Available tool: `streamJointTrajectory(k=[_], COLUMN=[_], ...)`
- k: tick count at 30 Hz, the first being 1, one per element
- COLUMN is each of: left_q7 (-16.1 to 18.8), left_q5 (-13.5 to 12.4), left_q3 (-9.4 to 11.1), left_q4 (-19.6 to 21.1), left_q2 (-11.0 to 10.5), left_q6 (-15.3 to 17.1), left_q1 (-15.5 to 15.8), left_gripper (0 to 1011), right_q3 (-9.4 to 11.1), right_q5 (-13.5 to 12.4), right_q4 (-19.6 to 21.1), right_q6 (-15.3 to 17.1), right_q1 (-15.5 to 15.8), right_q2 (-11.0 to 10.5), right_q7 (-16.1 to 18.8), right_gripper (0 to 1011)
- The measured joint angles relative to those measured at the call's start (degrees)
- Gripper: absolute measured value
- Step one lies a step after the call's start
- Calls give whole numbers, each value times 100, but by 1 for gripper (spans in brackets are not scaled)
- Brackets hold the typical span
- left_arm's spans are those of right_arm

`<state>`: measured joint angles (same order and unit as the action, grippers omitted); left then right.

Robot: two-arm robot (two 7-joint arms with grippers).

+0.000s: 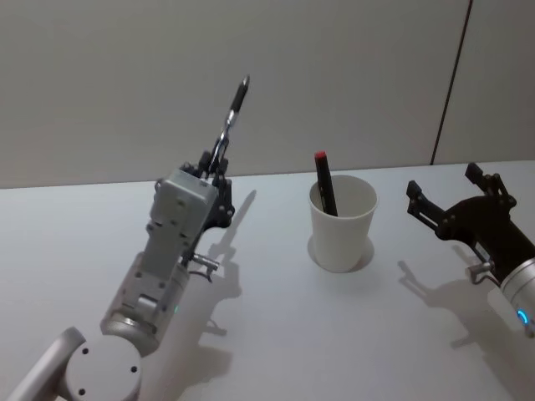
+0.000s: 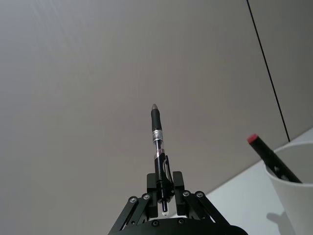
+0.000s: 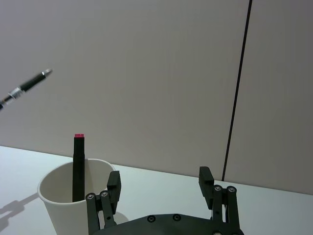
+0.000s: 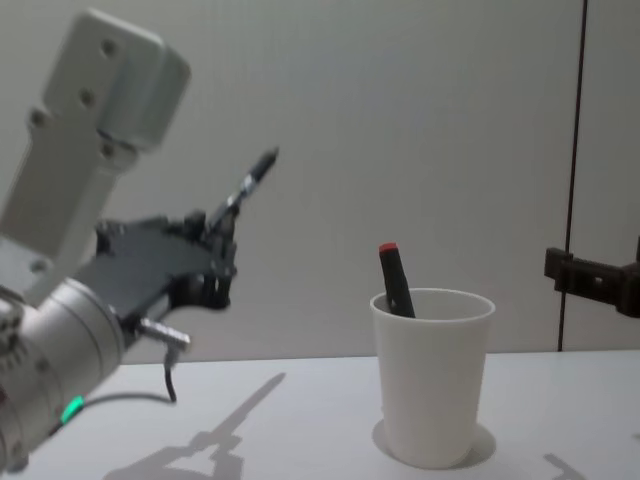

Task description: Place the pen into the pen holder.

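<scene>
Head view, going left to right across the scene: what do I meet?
Left gripper shut on the slim black-and-silver pen → plain white paper cup → black right gripper, open.

— What's the left arm (image 1: 171, 242) like?
— A pale grey, boxy casing, with a round joint cap (image 1: 104, 372) dotted with small holes at seven o'clock in the head view.
— And the ends?
— The left gripper (image 1: 217, 171) and right gripper (image 1: 445, 180) are black linkwork. A blue light (image 1: 523, 317) sits at four o'clock.

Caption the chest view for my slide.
Left end effector holds a pen up beside the cup with a red-capped marker; right end effector at right edge.
</scene>
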<state>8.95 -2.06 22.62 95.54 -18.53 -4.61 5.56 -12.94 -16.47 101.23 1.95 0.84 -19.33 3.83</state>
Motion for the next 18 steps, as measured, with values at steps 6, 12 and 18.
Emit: streamJointTrajectory(k=[6, 12, 18], left_q7=[-56, -174, -329], left_q5=[3, 11, 34], left_q3=[-84, -159, -195], left_q4=[163, 234, 184], left_q2=[-66, -89, -68], left_q6=[-471, -896, -1115], left_q1=[-5, 46, 106], left_gripper=[186, 186, 186], right_q3=[0, 0, 12], right_q5=[0, -3, -133], right_q4=[0, 0, 3], right_q6=[0, 0, -10], right_q1=[0, -1, -17], right_q2=[0, 1, 7], right_q7=[0, 4, 146], right_gripper=[1001, 1001, 1001])
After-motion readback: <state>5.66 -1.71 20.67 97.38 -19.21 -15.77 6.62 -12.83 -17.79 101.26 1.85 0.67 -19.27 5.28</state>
